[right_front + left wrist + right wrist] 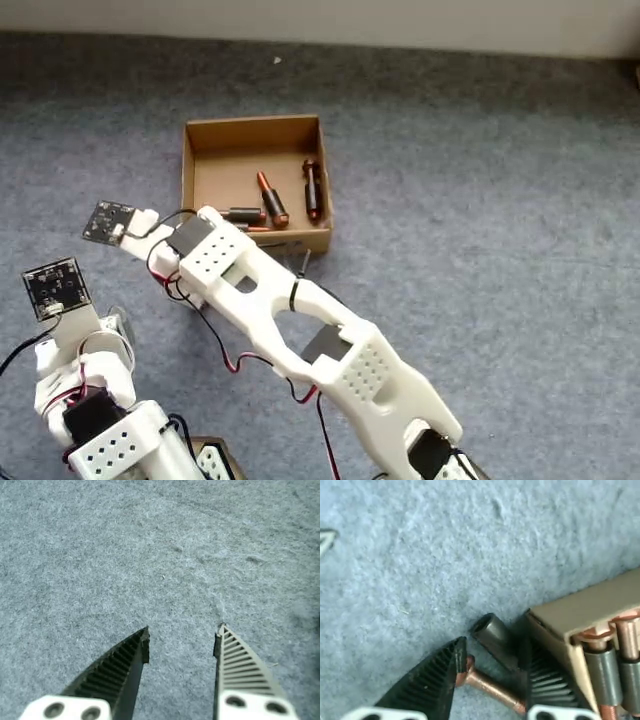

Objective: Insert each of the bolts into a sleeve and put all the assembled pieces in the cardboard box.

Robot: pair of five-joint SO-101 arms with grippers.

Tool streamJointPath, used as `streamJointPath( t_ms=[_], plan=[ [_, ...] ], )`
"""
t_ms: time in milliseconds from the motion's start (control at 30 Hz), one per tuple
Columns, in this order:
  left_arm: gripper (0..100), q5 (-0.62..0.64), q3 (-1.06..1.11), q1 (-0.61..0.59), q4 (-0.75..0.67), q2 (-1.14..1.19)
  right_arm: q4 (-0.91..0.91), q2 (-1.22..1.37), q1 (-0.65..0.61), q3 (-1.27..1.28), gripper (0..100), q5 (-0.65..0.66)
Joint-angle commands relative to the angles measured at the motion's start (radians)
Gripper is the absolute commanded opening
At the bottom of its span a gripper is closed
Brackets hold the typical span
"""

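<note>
I see grey felt carpet (160, 540) spread beneath and ahead of the left jaws, a tiny white fleck (163, 577) on it beyond their tips, and a pale wall strip (400, 18) far past them

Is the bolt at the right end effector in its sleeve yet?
Out: the bolt lies beside the sleeve on the carpet, and the sleeve's open end shows empty.

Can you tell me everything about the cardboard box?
The cardboard box is brown and squarish, with low walls and an open top. It sits flat on the grey carpet. Inside lie at least three pieces, each a copper bolt in a dark sleeve, gathered toward the side nearest the arms. The right arm reaches across its near corner and hides part of that wall.
</note>
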Motion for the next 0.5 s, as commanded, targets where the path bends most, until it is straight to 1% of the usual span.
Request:
streamJointPath(
  t_ms=[0, 200, 267, 400, 467],
  plan=[
    [23, 0.012, -0.039, -0.005, -0.02, -0.002, 0.013, 0.027, 0.05, -0.005, 22.4, 0.015],
    [23, 0.012, -0.039, -0.005, -0.02, -0.002, 0.015, 0.031, 0.047, -0.004, 22.0, 0.017],
    [23, 0.012, -0.039, -0.004, -0.02, -0.002, 0.015, 0.031, 0.05, -0.004, 17.5, 0.017],
    [23, 0.012, -0.039, -0.004, -0.02, -0.002, 0.028, 0.022, 0.042, -0.01, 2.0, 0.017],
    [23, 0.012, -0.039, -0.004, -0.02, -0.002, 0.077, 0.019, 0.036, -0.025, 0.4, 0.015]
  ],
)
